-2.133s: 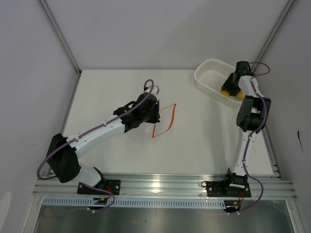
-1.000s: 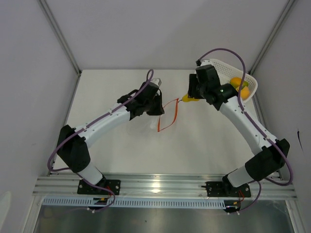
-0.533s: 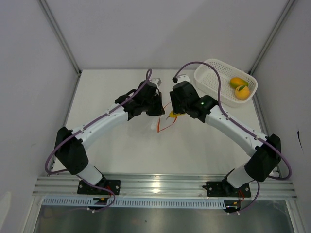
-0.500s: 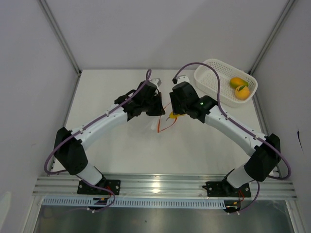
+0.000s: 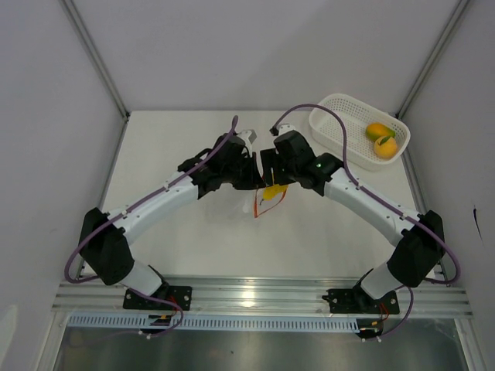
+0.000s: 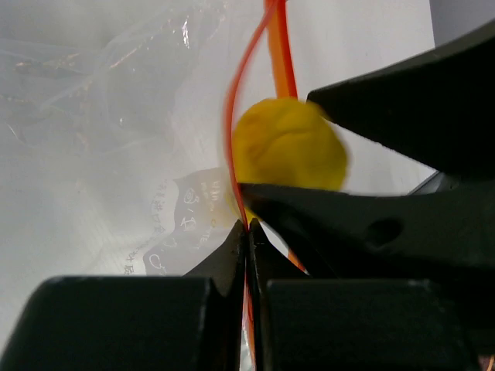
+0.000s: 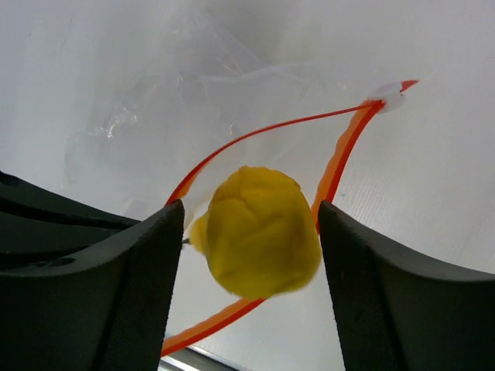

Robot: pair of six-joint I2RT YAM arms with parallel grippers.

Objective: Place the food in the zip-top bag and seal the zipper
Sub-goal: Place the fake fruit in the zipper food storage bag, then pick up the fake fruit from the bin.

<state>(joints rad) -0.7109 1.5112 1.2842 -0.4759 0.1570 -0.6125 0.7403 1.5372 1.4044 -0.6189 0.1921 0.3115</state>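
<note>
On zip-top bag [image 6: 100, 116], illegible black label [image 6: 191, 207]

A yellow lemon piece [image 7: 259, 232] is at the gaping red-orange zipper [image 7: 340, 158] of the clear, crinkly bag [image 7: 147, 108]. Two orange-yellow mangoes [image 5: 384, 146] lie well right of the bag.

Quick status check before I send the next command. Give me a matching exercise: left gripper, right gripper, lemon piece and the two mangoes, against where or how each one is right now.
Things:
1. left gripper
2. right gripper
3. lemon piece
4. two mangoes

States:
A. lying in the white basket
B. between spread fingers at the open mouth of the zip-top bag
C. pinched shut on the zipper
D. jaws apart, over the bag mouth

Pairs: 1-C, 2-D, 3-B, 4-A
</note>
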